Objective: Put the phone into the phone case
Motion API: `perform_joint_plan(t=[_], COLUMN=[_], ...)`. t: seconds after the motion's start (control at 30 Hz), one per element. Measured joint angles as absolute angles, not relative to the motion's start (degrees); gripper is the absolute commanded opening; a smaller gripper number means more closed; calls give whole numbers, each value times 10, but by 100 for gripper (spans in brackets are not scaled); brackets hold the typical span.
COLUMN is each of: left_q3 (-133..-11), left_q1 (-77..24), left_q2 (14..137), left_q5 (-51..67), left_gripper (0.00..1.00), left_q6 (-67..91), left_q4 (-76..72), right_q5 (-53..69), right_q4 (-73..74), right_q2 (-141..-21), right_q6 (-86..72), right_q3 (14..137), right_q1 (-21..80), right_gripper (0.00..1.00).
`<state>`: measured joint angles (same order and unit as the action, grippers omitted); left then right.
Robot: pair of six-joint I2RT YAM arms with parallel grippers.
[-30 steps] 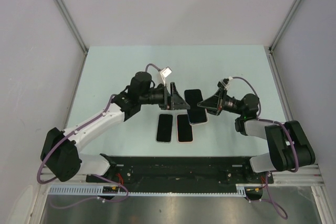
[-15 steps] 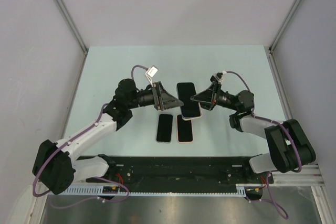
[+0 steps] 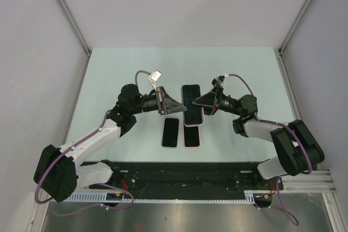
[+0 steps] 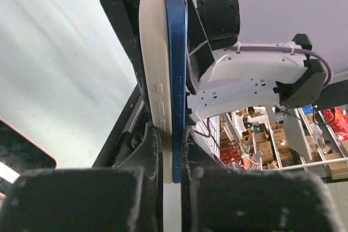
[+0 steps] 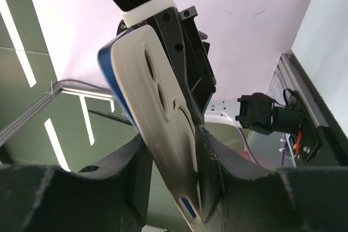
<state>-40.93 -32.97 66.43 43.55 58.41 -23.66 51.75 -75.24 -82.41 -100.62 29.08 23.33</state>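
A blue phone and a white phone case are held edge-on, pressed flat against each other, above the table between both arms. My left gripper is shut on the pair, one finger on the case and one on the phone. In the top view the left gripper comes in from the left and the right gripper from the right. In the right wrist view the case shows its camera cut-outs, with the phone's blue edge behind it. My right gripper straddles it; how tight is unclear.
Two more phones lie flat on the table below the held one: a pale-rimmed one and a pink-rimmed one, the latter partly under the held phone. A dark phone corner shows in the left wrist view. The black base rail runs along the near edge.
The right gripper carried the phone and case left and upward to meet the left arm. The left gripper, open before, has closed on them. The right jaws have widened a little.
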Motion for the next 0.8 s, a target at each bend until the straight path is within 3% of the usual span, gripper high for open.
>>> perform_joint_plan(t=[0.07,0.1,0.13,0.2,0.23,0.33,0.8], left_q3=[-409,-409,-409,-409,-409,-409,-359], left_q1=[-331,-331,-331,-330,-329,-330,-335], left_q2=[664,664,664,664,664,657,628], left_q5=[437,437,437,434,435,432,433], left_gripper=[0,0,4,20,34,53,53], left_q6=[580,580,582,599,612,606,634], left_q4=[-227,-223,-216,-204,-198,-191,-310], right_q5=[514,513,511,510,511,510,454], right_q4=[-753,-753,-754,-763,-769,-768,-741], right_q2=[-835,-839,-843,-849,-851,-852,-841], right_q6=[-1008,-1007,-1005,-986,-973,-980,-1049], right_q3=[295,296,296,296,296,296,297], right_q1=[249,255,257,257,257,260,264], right_gripper=[33,20,16,10,9,8,8])
